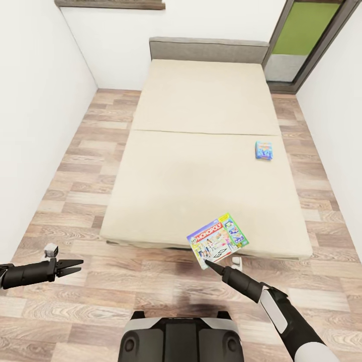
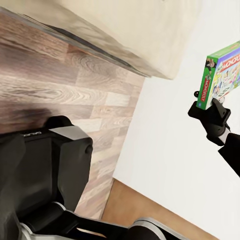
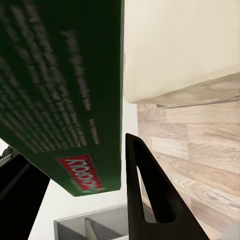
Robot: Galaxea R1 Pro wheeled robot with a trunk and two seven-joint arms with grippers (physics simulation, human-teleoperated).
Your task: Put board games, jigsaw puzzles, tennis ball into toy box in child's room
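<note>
Monopoly box (image 1: 217, 239) pinched at its near corner in the right jaws (image 1: 208, 263), above the bed's (image 1: 201, 151) foot edge; small game (image 1: 264, 150) at 1 o'clock; left jaws (image 1: 75, 266) parted, empty.

Green-edged board game (image 1: 217, 240), beige bed (image 1: 201, 151)

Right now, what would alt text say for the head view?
The right fingers hold a Monopoly box at the near edge of a beige bed. A smaller blue box lies farther up; the left fingers hang open over wood floor.
</note>
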